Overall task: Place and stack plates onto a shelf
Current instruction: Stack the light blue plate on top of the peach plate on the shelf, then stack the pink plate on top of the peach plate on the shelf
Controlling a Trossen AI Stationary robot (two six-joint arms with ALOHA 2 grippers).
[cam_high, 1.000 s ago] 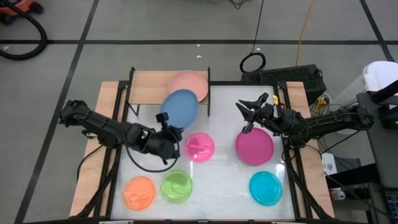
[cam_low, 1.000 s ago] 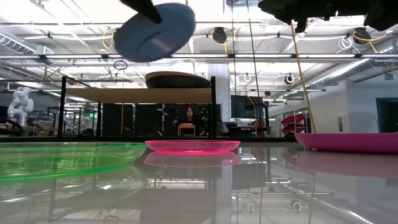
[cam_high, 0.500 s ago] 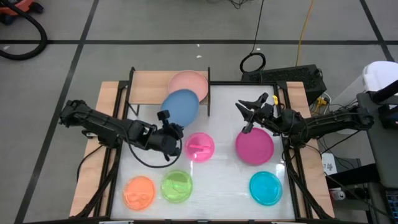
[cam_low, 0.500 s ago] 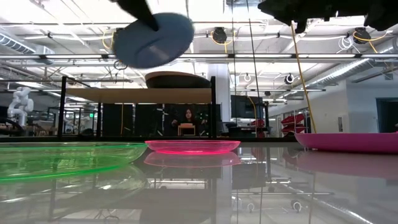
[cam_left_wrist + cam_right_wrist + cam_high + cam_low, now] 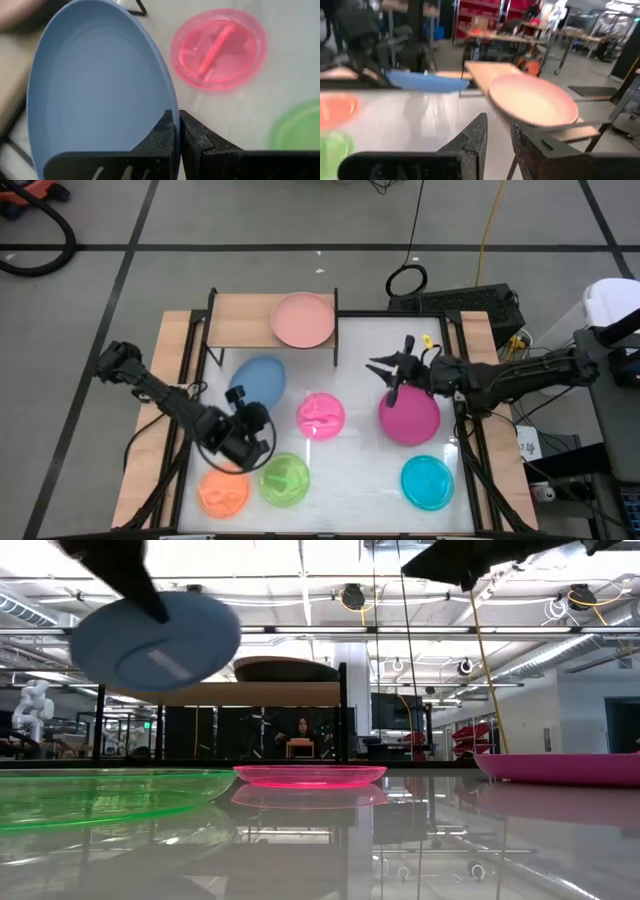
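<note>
The blue plate (image 5: 258,378) hangs in the air over the table's left half, in front of the shelf (image 5: 238,320); my left gripper (image 5: 240,402) is shut on it. In the low view the blue plate (image 5: 155,640) sits tilted, high above the tabletop. The salmon plate (image 5: 303,320) rests flat on the shelf's wooden board. My right gripper (image 5: 385,378) hovers open above the far-left rim of the magenta plate (image 5: 409,416), touching nothing. Pink (image 5: 321,416), green (image 5: 284,478), orange (image 5: 224,488) and cyan (image 5: 428,482) plates lie flat on the table. No grey plate shows. My left gripper pinches the blue plate's rim (image 5: 172,107) between its two fingers (image 5: 194,137), on the plate's near side. It comes at the rim from the table's near-left side. The plate is lifted clear of the table and tilted.
The shelf's black legs (image 5: 335,330) stand at the table's far-left. Wooden side boards (image 5: 150,430) flank the white tabletop. Bare table lies between the pink and magenta plates and ahead of the shelf. People and racks show in the room beyond.
My left gripper has carried the blue plate away from the shelf toward the table's near-left and somewhat lower; the plate no longer overlaps the salmon plate from above. My right gripper has shifted slightly toward the table's left and tipped downward.
</note>
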